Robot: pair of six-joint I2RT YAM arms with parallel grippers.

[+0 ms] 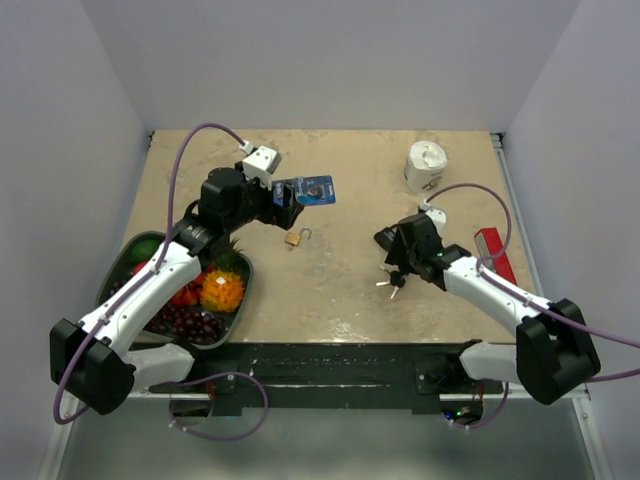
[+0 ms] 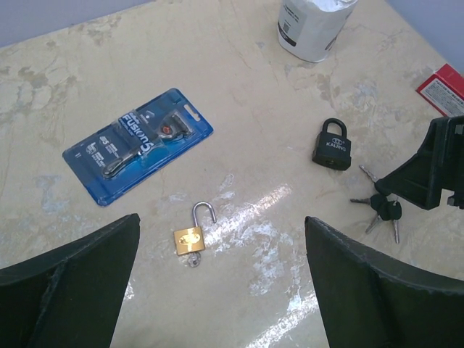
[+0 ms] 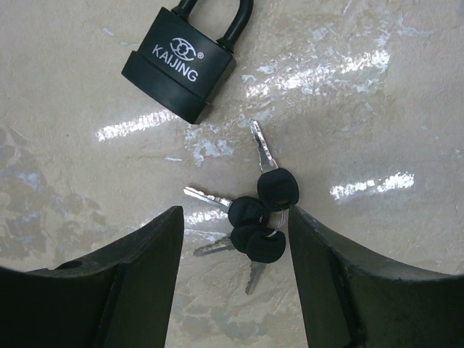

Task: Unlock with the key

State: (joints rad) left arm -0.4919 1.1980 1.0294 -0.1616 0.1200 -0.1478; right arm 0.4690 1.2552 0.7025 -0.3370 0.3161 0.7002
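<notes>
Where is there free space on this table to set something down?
Bare room lies between the brass padlock and the black padlock, and between the razor pack and the white container. It is crowded around the right pincer and the keys.

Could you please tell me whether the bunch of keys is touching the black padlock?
Apart. The right wrist view shows bare table between the black padlock and the nearest blade tip of the keys.

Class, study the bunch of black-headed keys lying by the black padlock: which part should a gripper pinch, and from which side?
Pinch the clustered black heads, coming straight down from above: the key bunch lies flat, blades fanning outward, and the heads look its thickest part.
</notes>
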